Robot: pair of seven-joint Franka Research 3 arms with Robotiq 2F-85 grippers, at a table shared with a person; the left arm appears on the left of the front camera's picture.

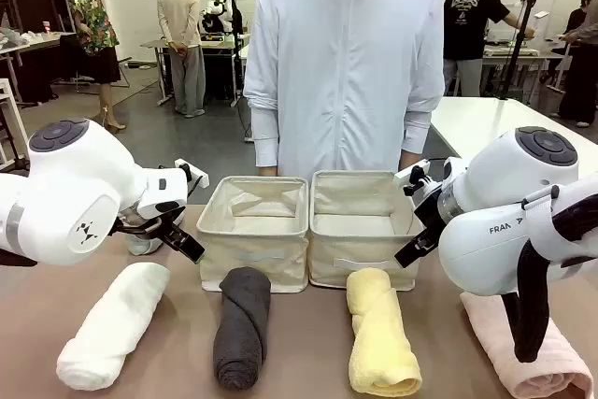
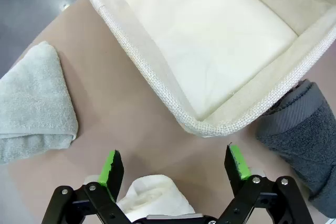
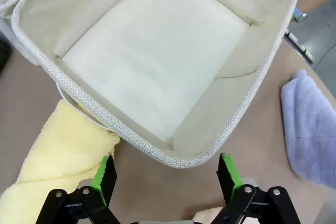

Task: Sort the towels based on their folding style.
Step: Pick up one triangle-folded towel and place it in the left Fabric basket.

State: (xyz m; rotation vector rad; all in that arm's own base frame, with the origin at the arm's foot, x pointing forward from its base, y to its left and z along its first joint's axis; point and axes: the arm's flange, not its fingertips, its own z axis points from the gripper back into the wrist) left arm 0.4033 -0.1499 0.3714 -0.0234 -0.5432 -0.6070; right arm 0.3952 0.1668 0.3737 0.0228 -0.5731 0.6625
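Along the near side of the bench (image 1: 308,352) lay a white roll (image 1: 112,324), a dark grey roll (image 1: 243,324), a yellow roll (image 1: 378,334) and a pink roll (image 1: 561,363), in front of the left bin (image 1: 252,248) and right bin (image 1: 360,254). A pale green-grey folded towel (image 2: 31,98) lay beside the left bin, a periwinkle towel (image 3: 310,124) beside the right. The left hand (image 2: 173,169) hung released over the white roll's end. The right hand (image 3: 165,174) hung released at the right bin's corner, grasping nothing.
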